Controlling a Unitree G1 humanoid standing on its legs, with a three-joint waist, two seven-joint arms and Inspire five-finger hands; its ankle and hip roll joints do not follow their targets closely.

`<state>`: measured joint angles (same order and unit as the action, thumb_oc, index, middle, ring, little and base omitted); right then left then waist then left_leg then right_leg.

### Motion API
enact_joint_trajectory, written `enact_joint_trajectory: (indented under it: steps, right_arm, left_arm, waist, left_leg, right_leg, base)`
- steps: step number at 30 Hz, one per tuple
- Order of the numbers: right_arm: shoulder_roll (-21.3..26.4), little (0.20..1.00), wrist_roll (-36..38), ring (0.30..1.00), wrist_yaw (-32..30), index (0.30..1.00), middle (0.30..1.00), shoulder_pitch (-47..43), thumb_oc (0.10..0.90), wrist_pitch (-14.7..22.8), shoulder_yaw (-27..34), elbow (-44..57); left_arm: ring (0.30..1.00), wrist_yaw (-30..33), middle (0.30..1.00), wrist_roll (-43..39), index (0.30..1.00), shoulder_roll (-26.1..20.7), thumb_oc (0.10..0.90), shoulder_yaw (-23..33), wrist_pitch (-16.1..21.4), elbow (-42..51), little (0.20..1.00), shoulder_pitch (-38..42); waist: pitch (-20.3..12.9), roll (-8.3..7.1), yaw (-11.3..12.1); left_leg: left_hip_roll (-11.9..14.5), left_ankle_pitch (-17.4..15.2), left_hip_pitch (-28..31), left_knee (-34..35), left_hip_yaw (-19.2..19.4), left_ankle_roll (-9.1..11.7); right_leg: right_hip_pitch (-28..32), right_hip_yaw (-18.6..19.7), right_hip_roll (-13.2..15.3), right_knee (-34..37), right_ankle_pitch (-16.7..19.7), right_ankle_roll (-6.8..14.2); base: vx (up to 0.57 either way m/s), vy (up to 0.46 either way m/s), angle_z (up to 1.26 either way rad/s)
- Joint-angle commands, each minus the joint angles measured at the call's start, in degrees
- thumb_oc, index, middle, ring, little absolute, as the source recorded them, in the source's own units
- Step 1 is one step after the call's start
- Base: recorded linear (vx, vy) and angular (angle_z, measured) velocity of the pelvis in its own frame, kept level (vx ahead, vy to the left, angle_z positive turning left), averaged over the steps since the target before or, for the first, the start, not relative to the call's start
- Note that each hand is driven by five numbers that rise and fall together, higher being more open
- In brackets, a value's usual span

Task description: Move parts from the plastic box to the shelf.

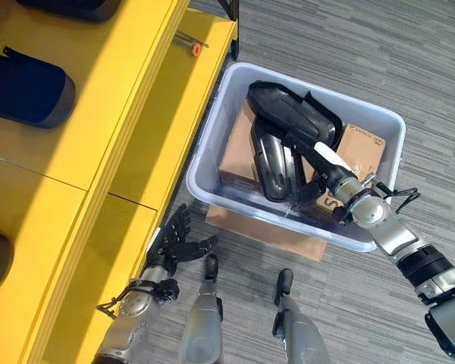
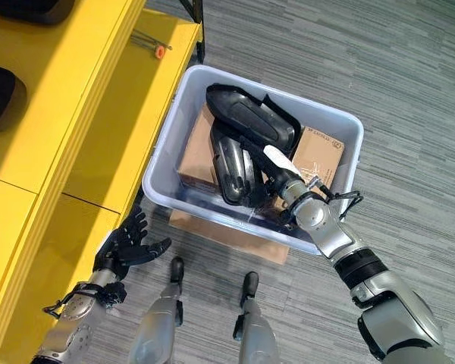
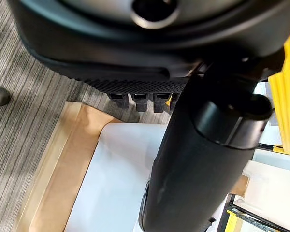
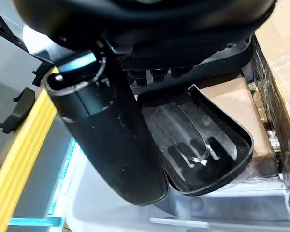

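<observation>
- Dark parts (image 1: 7, 87) already lie on the yellow shelf (image 1: 129, 91) at far left
- Two black parts (image 1: 292, 114) remain in the plastic box (image 1: 212, 136), over cardboard boxes (image 1: 364, 144)
- Right hand (image 1: 307, 155) reaches among them; I cannot tell its grasp
- Left hand (image 1: 178, 243) hangs relaxed and empty, near the shelf's edge

Dark print stands on the top face of the cardboard carton (image 1: 362, 149) lying inside the plastic box (image 1: 212, 129), at the carton's corner farthest from the yellow shelf (image 1: 136, 114), but the letters are too small to make out; nothing else here carries lettering, numbers or signs that I can read, except a large dark S on the same carton
</observation>
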<state>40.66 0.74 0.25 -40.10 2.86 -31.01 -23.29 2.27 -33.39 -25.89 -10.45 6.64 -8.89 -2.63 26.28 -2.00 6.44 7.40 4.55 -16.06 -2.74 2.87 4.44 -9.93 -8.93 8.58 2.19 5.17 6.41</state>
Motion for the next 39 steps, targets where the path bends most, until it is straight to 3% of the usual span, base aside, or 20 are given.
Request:
enact_joint_trajectory:
  steps: [1,19,39]
  right_arm:
    - [0.79,1.0,-0.65,1.0,-2.0,1.0,1.0,-7.74,0.9,2.54,-0.39,0.3]
    - [3.24,1.0,-2.79,1.0,-1.72,1.0,1.0,-9.02,0.9,1.79,-1.93,-3.52]
    - [3.06,1.0,-7.37,1.0,-3.97,1.0,1.0,-18.37,0.9,1.08,-6.41,-11.28]
  left_arm:
    - [1.0,0.79,1.0,0.0,1.0,-2.41,0.9,1.74,5.23,4.79,1.0,-1.28]
    - [1.0,2.13,1.0,0.36,1.0,-2.12,0.9,2.16,5.7,4.36,1.0,-1.04]
    - [1.0,3.99,1.0,-0.73,1.0,-1.45,0.9,1.38,6.58,5.67,1.0,0.8]
  waist:
    - [-3.03,-0.45,0.16]
    - [-0.73,0.18,0.97]
    - [2.03,0.79,1.72]
  left_leg:
    - [5.84,-0.36,-3.44,-4.3,0.4,1.46]
    - [5.23,-0.41,-5.9,-4.88,-0.35,1.24]
    - [4.71,-1.05,-10.89,-6.94,-1.32,0.94]
  right_leg:
    - [-2.59,0.25,5.17,-10.09,-7.25,2.41]
    - [-4.44,-0.46,5.57,-11.11,-7.52,2.2]
    - [-9.35,-0.68,5.36,-14.63,-8.18,1.92]
  base:
    - [-0.01,-0.004,0.06]
    - [0.0,0.001,0.03]
    - [0.0,-0.002,0.01]
